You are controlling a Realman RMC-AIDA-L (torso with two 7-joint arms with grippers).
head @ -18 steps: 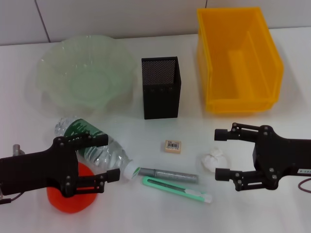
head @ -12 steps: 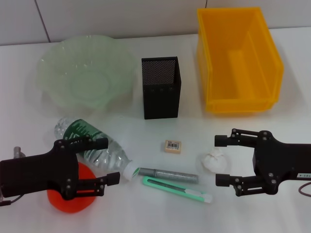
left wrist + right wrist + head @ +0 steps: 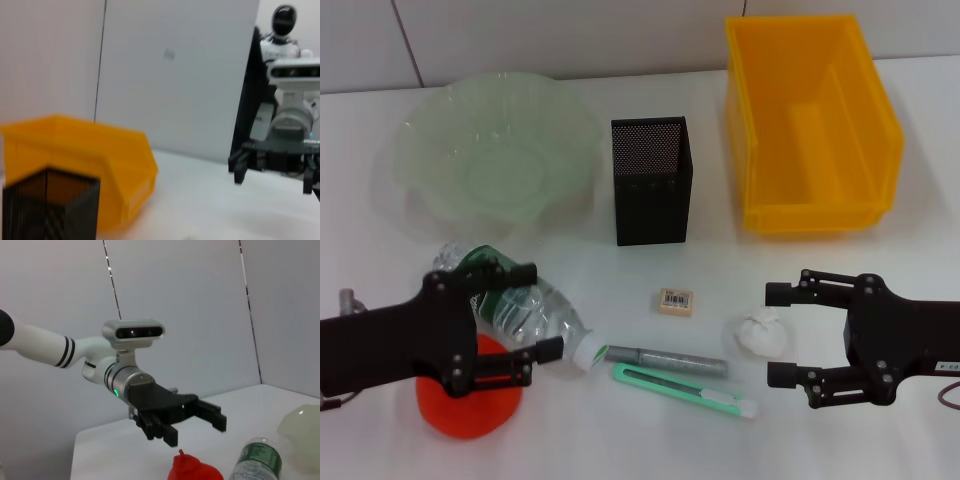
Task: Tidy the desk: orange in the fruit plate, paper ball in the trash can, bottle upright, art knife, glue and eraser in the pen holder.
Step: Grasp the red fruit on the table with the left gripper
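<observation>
At lower left of the head view, the left claw [image 3: 530, 310] hangs spread wide over the orange [image 3: 468, 405] and the toppled bottle [image 3: 520, 305]; it should settle squarely around the fruit, clear of the bottle, before closing. At upper left the fruit plate [image 3: 420, 150] sits empty. At centre the pen holder [image 3: 651, 181] appears empty, with eraser [image 3: 675, 300], glue [image 3: 667, 359] and art knife [image 3: 685, 390] on the worktop [image 3: 650, 440]. At lower right the right claw [image 3: 775, 335], also agape, brackets the paper ball [image 3: 760, 332]; the trash can [image 3: 880, 130] above holds nothing.
</observation>
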